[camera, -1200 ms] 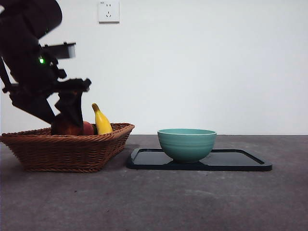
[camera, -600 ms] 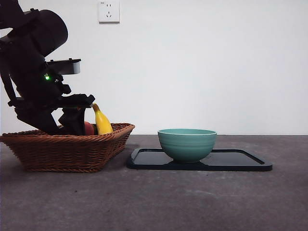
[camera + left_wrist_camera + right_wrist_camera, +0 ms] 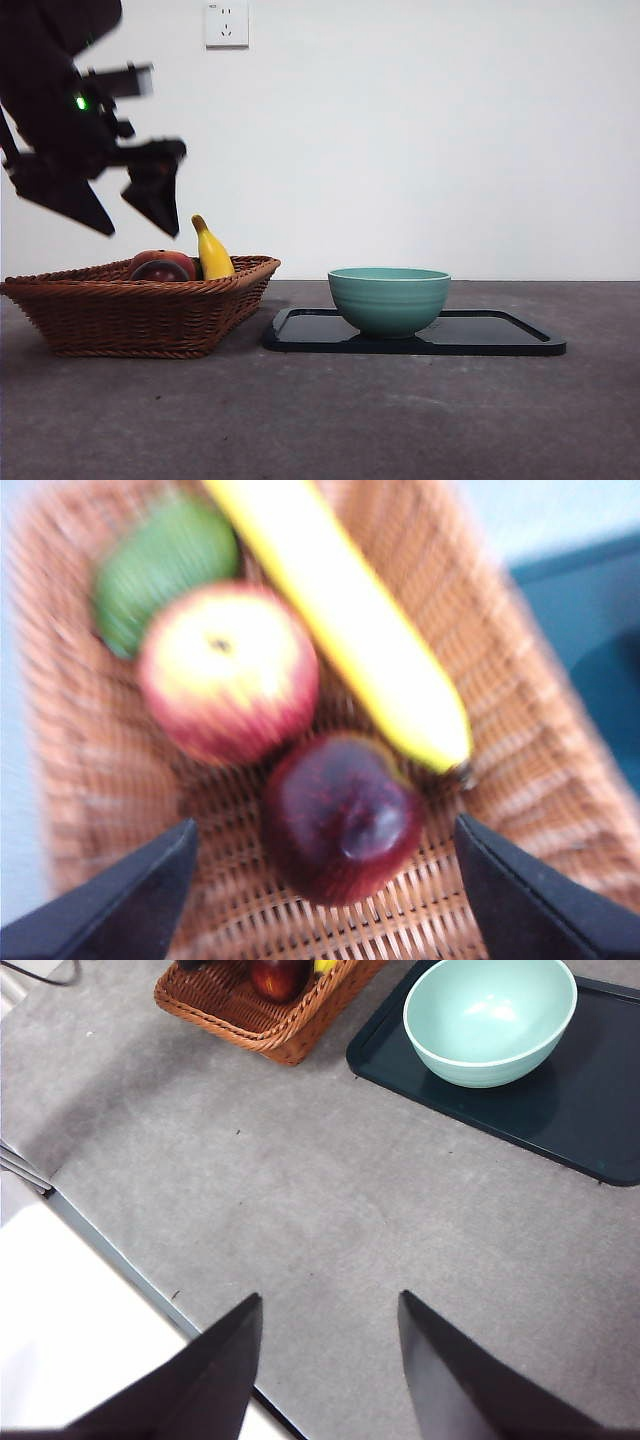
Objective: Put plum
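The plum point(image 3: 340, 825), dark maroon and glossy, lies in the wicker basket point(image 3: 520, 780) beside a red-yellow fruit point(image 3: 228, 670) and a banana point(image 3: 340, 610). In the front view only its top point(image 3: 158, 272) shows over the basket rim point(image 3: 140, 290). My left gripper point(image 3: 142, 228) hangs open above the basket, clear of the fruit, and holds nothing. In the left wrist view the left gripper point(image 3: 325, 825) has its jaws wide apart on either side of the plum, well above it. My right gripper point(image 3: 330, 1300) is open and empty over the table near its edge.
A teal bowl point(image 3: 388, 298) stands on a dark tray point(image 3: 500, 338) to the right of the basket. A green fruit point(image 3: 165, 565) lies at the basket's far end. In the right wrist view the basket point(image 3: 260, 1015) and the bowl point(image 3: 490, 1015) lie far off.
My left gripper was down among the fruit in the basket and has risen above it, open and empty. The plum stays in the basket.
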Controlling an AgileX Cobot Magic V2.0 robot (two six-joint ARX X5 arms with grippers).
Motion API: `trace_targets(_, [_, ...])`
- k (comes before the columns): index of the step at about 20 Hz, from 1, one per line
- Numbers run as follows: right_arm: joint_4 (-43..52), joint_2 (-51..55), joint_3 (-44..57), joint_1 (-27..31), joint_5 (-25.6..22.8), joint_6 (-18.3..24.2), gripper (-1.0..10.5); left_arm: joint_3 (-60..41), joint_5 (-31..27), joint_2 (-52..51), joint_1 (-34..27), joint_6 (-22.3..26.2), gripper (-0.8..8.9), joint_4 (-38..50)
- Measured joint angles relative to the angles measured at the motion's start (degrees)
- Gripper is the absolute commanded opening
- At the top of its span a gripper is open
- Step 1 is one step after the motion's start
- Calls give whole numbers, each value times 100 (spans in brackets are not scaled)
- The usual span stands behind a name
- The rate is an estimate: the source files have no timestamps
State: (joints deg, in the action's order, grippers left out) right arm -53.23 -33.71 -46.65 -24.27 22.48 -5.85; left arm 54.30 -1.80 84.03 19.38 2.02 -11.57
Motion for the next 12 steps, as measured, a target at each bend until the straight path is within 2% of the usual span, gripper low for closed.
trace_targets(5, [33,0,0,0,0,0,217,0,101,-1126,72,-2,406,-654])
trace_targets(12, [39,-2,0,0,0,0,217,0,1663,-2837,155,-133,405,-1864])
